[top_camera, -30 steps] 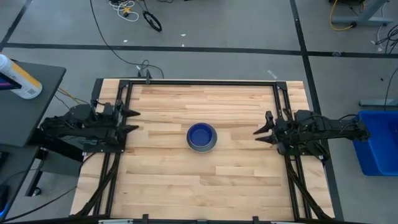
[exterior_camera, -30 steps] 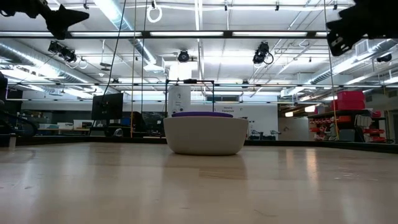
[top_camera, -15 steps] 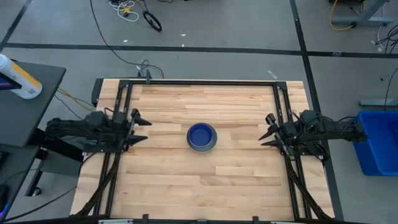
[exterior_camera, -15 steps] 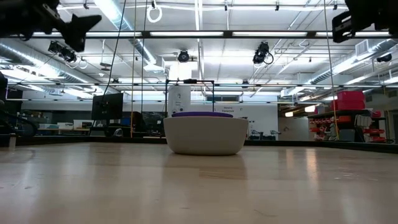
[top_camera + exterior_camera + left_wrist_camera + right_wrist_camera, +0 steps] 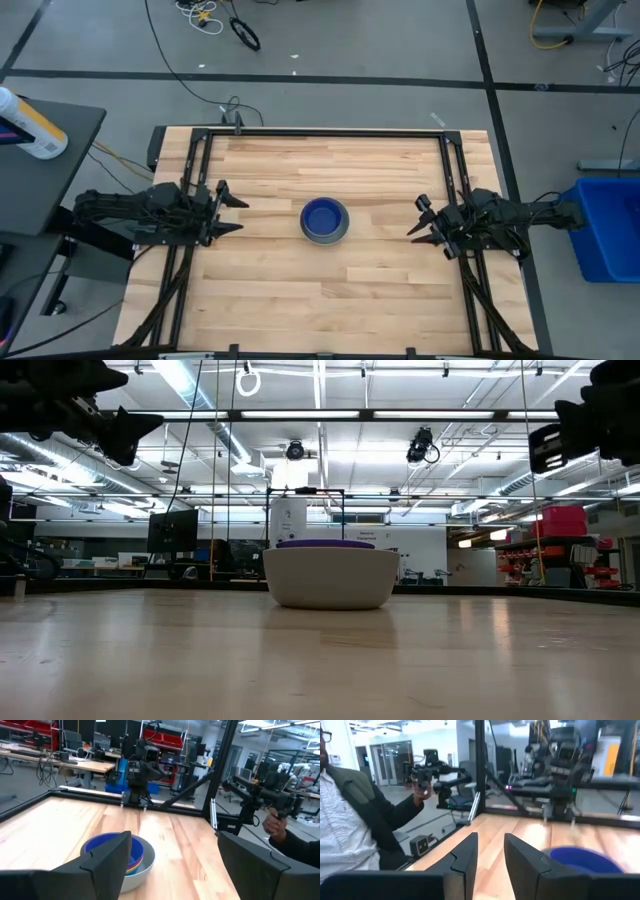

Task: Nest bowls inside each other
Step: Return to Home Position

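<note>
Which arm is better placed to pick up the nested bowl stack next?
Left, probably: the left gripper and right gripper hang about equally far from the stack, but the left one's jaws gape wider.

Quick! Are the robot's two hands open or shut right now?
Left gripper: open, holding nothing.
Right gripper: open, holding nothing.

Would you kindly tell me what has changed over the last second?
Both empty grippers sank lower: the left gripper edged slightly toward the nested bowls, while the right gripper shifted only a little. Nothing was grasped or released. The nested bowls stayed put.
</note>
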Robot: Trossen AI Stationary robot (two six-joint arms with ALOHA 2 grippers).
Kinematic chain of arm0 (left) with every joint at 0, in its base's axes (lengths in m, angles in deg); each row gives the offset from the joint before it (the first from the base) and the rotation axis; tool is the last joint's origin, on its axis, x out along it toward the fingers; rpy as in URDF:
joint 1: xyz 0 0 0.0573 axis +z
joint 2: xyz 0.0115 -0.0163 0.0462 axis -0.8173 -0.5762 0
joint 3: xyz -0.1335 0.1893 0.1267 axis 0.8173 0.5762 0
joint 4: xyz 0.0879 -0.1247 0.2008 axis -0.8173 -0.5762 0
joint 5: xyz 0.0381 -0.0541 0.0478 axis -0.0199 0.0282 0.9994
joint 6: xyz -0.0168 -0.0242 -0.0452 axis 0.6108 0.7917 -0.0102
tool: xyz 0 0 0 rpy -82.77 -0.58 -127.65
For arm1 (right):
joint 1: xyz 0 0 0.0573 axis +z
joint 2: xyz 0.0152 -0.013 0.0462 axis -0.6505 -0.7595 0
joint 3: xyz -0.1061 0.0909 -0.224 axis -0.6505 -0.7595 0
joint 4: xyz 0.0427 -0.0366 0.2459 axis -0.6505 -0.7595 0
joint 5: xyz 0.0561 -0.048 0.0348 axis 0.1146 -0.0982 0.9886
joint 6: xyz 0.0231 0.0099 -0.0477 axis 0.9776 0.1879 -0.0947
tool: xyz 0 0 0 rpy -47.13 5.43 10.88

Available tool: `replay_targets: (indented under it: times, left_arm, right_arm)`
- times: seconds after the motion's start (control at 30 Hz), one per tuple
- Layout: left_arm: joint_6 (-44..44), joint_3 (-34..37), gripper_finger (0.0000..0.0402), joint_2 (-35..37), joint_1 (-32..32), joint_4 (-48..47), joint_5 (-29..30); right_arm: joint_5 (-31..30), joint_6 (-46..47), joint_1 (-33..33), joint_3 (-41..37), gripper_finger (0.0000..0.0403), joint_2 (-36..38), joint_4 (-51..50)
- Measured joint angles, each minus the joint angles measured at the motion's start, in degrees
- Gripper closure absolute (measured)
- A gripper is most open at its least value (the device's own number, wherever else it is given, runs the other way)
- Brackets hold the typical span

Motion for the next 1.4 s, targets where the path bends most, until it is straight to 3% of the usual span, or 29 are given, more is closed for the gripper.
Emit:
replay_targets:
  times: [0.1, 0.23, 0.77, 0.97, 1.17, 1.4]
  left_arm:
    - [-0.2, 0.9, 0.0095, 0.0, 0.0, 1.5, 0.6]
    - [-0.1, 6.9, 0.0095, 0.0, 0.0, 10.2, 1.6]
    - [-1.5, 7.4, 0.0095, 2.6, 0.0, 3.1, 3.9]
    - [-1.3, 7.3, 0.0095, 2.6, 0.0, 2.8, 0.1]
    - [-0.7, 7.3, 0.0095, 2.6, 0.0, 2.6, 0.5]
    - [-0.7, 7.3, 0.0095, 2.6, 0.0, 2.3, 0.8]
  right_arm:
    - [0.0, 1.3, 0.1, 0.0, 0.0291, 0.0, -2.3]
    - [0.1, 1.8, 0.9, 0.0, 0.0284, 0.0, -2.2]
    - [-0.2, 1.3, 2.3, 0.0, 0.0254, -3.7, -4.8]
    - [-3.4, -0.6, 2.2, 0.0, 0.0243, -5.6, -4.5]
    - [-3.3, -5.4, 2.2, 2.8, 0.0232, -2.0, -3.6]
    - [0.4, -10.9, 2.3, 8.9, 0.022, 5.1, -13.2]
